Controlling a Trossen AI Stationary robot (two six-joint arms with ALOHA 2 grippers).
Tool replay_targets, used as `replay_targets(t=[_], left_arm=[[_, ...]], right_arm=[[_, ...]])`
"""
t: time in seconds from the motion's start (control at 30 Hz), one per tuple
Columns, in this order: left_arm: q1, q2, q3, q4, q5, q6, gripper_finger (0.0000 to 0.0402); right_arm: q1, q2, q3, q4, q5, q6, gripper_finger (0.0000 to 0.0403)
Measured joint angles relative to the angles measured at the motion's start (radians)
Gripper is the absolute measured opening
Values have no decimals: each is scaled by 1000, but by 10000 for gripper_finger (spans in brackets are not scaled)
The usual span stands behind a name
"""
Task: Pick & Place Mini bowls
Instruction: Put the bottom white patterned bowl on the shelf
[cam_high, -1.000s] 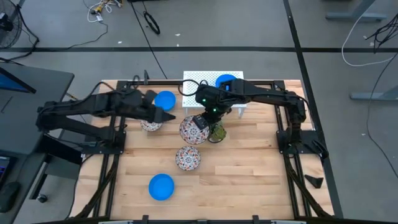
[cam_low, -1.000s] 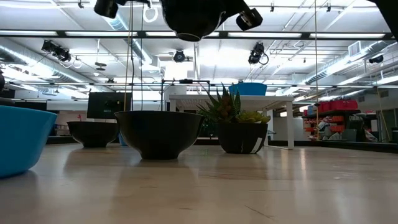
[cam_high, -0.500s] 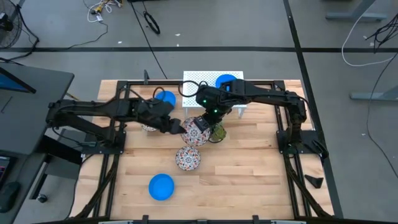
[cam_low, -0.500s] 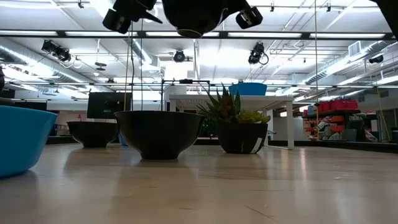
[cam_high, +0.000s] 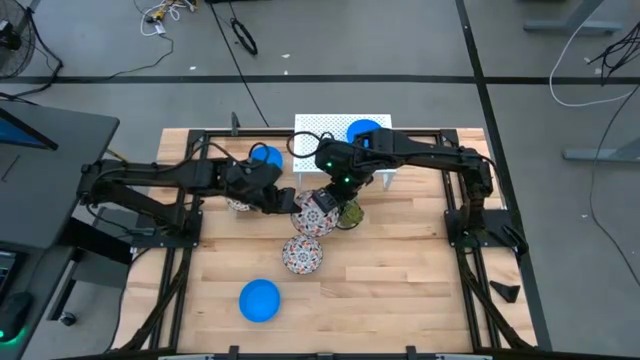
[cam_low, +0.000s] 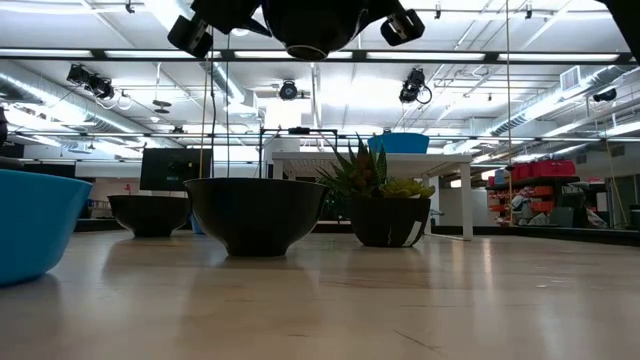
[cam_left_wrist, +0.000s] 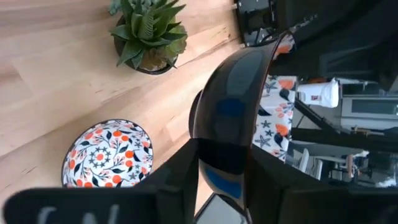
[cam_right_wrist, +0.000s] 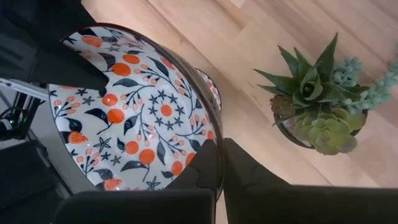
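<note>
1. Two grippers are meeting over mid-table on one floral bowl (cam_high: 311, 210), which is hanging in the air roughly level above the wood, just beside the succulent pot (cam_high: 349, 212).
2. You are seeing the right gripper (cam_high: 322, 197) clamping that bowl's rim, one finger on the patterned inside and one on the dark outside, as the right wrist view shows.
3. You are seeing the left gripper (cam_high: 283, 200) straddling the opposite rim with its jaws narrowed around the wall; whether they are pressing on it, the pictures are not settling.
4. Judging by its glossy glaze and thin hard wall, you are handling something stiff, slick and breakable; the rim is the only thin edge the fingers can pinch, so a deep bite there looks wiser than a fingertip hold.
5. Risk, as a judgement: with the bowl held up and both arms on it, any uneven pull could twist it loose.
6. A second floral bowl (cam_high: 302, 254) is sitting upright and empty on the table nearer the front edge, and a third (cam_high: 241, 203) is peeking out under the left arm.
7. Blue bowls are standing at the front (cam_high: 259, 300), behind the left arm (cam_high: 266, 156) and on the white perforated stand (cam_high: 319, 125) at the back (cam_high: 362, 129); none is showing any contents.
</note>
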Motion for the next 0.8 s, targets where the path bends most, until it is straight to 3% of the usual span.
replay_targets(t=[0.17,0.4,0.63,0.8], left_arm=[[-2,7,-1,-2,0,-26,77],[-2,39,-1,11,46,-66,69],[-2,49,-1,16,102,-85,61],[-2,51,-3,3,122,-87,24]], right_arm=[[0,0,0,-3,-1,31,2],[0,0,-2,-15,-11,25,7],[-5,-2,-2,5,-51,-37,42],[-17,-2,1,46,-55,-43,77]])
